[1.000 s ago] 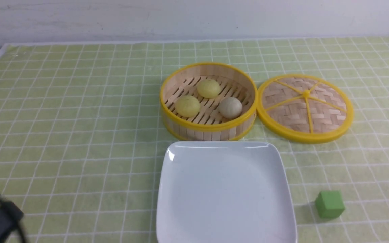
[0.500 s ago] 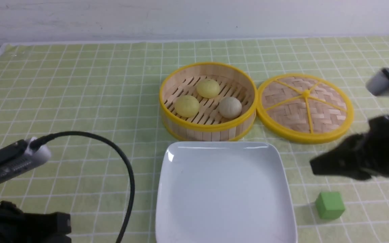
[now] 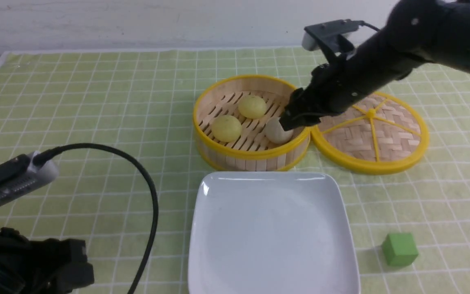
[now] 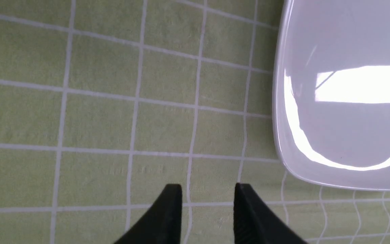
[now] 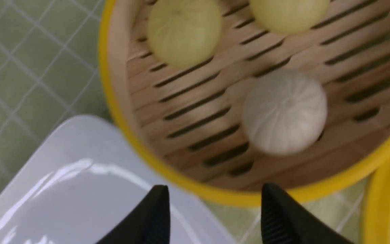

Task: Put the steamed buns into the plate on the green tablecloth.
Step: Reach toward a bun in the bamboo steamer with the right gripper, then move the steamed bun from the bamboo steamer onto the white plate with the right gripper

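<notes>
All three buns sit in the round bamboo basket (image 3: 251, 153), toward the worktop's far edge: one yellow bun (image 3: 226, 128) nearer its left side, the other yellow bun (image 3: 252, 107) farther back, and the greyish bun (image 3: 278, 130) toward the right. The right claw (image 5: 215, 200) is over the right side of the basket, its fingers apart with nothing between them; from the front it partly covers the greyish bun, though whether it touches the basket I can't quite tell.

The woven lid (image 3: 375, 141) lies just beside the basket on the right, partly behind the right arm (image 3: 386, 49). The white plate (image 3: 271, 232), with no bun on it, is in front of the basket, reaching toward the near edge. The green cube (image 3: 400, 250) is to the plate's right, toward the near right corner.

Near the left corner of the near edge, the left claw (image 4: 208, 200) also has its fingers apart and empty, above the green tablecloth (image 3: 108, 196) and left of the plate.
</notes>
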Controlling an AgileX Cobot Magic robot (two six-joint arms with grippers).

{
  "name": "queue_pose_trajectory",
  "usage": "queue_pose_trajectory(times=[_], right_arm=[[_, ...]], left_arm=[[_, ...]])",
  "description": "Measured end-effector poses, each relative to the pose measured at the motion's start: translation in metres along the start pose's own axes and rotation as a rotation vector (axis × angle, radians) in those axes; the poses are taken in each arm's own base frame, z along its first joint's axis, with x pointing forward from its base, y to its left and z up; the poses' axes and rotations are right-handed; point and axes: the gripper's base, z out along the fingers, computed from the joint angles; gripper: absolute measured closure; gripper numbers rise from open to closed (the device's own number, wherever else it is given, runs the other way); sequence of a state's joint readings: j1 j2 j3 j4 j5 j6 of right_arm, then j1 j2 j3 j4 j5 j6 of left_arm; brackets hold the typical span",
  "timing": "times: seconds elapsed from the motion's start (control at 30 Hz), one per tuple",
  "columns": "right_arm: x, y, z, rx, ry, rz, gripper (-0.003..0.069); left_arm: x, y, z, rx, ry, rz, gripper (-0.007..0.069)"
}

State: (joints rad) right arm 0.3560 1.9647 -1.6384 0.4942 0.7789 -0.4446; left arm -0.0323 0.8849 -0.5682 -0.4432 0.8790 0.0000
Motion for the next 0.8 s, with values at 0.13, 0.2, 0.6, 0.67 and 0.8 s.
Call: queue_pose_trajectory(times=[0.13,0.2,0.6,0.67,0.8], right_arm=[[-0.016,-0.018,0.031,0.055,0.024,-0.016,0.0286],[-0.017,-0.023,0.041,0.074,0.032,-0.024,0.0298],[-0.012,-0.025,0.052,0.061,0.061,-0.001,0.0644],[-0.018,-0.015,0.026,0.044,0.065,-0.017,0.0643],[-0.023,0.016,-0.051,-0.012,0.098,-0.054,0.0641]], left_arm=[[-0.002,0.0,0.0,0.0,-0.019,0.0,0.0346],[-0.003,0.0,0.0,0.0,-0.028,0.0,0.0344],[-0.003,0.0,0.0,0.001,-0.036,-0.001,0.0342],[-0.003,0.0,0.0,0.001,-0.036,-0.001,0.0342],[-0.003,0.0,0.0,0.001,-0.037,-0.001,0.0342]])
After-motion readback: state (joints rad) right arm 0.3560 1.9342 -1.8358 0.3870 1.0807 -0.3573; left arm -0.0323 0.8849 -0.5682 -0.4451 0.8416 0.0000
